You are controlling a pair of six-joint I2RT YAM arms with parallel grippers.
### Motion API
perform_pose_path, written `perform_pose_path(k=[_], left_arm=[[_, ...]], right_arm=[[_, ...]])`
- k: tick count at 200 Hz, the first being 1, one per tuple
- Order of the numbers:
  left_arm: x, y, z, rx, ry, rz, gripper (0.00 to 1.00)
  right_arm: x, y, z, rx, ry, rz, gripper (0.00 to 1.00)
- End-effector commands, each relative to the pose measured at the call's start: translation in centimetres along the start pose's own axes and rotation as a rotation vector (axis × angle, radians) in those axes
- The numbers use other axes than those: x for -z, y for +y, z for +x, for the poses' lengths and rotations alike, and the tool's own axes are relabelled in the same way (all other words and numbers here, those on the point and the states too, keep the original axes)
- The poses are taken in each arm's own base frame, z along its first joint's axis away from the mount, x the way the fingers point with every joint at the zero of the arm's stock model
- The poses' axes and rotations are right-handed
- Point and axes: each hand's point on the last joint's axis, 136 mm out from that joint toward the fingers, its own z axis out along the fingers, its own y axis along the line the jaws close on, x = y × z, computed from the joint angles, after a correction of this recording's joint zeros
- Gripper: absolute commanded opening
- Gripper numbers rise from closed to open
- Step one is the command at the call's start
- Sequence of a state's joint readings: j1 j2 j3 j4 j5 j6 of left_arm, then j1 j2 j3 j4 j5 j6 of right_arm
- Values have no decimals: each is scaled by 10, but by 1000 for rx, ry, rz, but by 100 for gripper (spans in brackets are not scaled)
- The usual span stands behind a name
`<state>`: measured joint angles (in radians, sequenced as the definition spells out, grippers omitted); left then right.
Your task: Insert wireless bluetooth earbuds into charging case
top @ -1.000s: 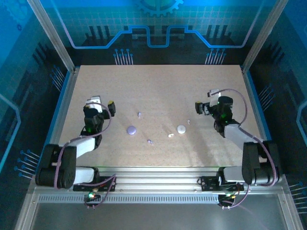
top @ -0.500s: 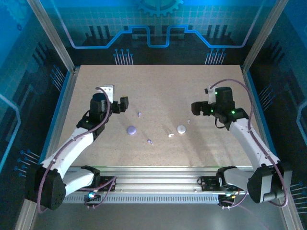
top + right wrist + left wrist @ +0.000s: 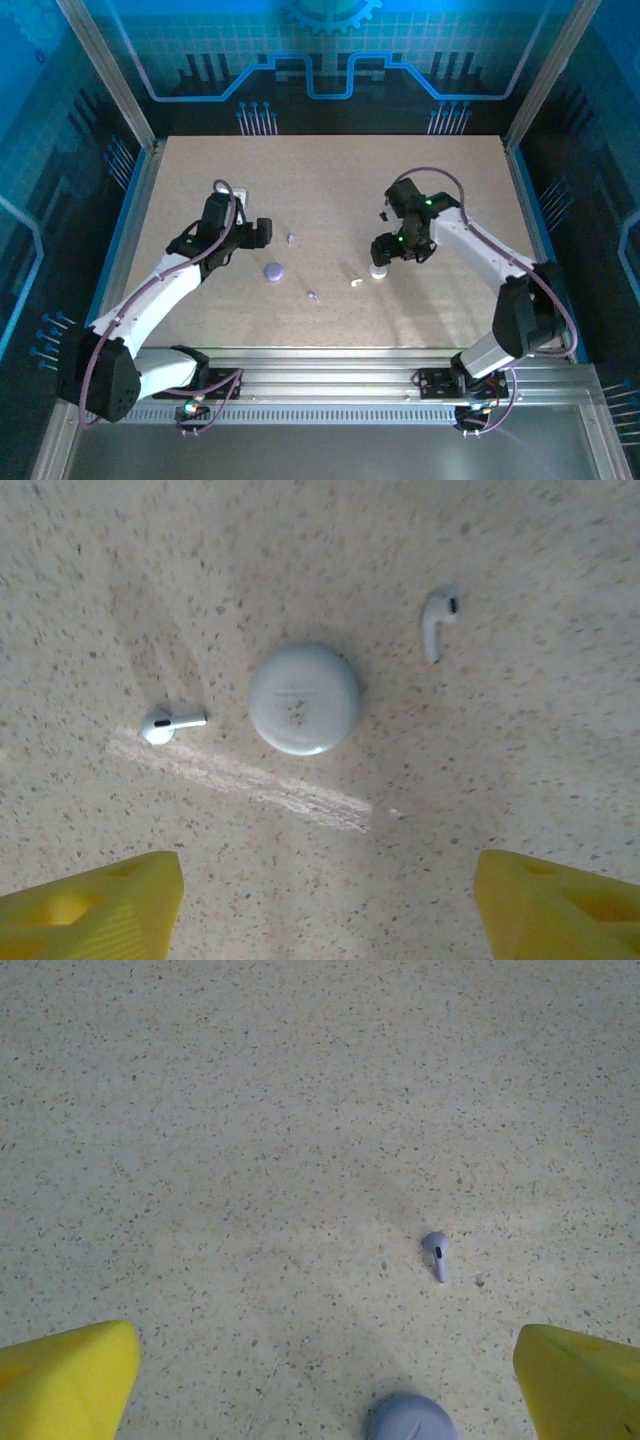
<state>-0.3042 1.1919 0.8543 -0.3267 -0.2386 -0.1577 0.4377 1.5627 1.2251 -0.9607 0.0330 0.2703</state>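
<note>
Both arms have swung inward; the right gripper (image 3: 384, 249) now hangs over the round white plastic case (image 3: 304, 699), the left gripper (image 3: 257, 232) beside the round lavender plastic case (image 3: 274, 271). On the table (image 3: 330, 170): two tiny white plastic earbuds (image 3: 170, 723), two tiny lavender plastic earbuds (image 3: 436, 1253), two cases. Both jaws spread

White-linked arms (image 3: 150, 298) carry black joints (image 3: 100, 372), purple cables (image 3: 437, 171), yellow fingertips (image 3: 65, 1380).

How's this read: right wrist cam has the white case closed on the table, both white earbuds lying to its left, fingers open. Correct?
Not quite. The right wrist view shows one white earbud left of the white case and the other white earbud to its upper right, so they are on opposite sides. The rest holds: case closed on the table, fingers open.
</note>
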Motion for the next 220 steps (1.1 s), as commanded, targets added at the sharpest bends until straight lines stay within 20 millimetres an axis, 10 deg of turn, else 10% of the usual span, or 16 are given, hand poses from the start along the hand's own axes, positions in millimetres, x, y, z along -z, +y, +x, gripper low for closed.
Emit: perform_pose_path(k=[1,220], left_arm=[[2,-3,5,0,47,12,98],[-1,-16,8,25,91,74,97]], right_arm=[[-10,10,8,-21,101,-1,76],[-90,18,-5,-36,301,1,66]])
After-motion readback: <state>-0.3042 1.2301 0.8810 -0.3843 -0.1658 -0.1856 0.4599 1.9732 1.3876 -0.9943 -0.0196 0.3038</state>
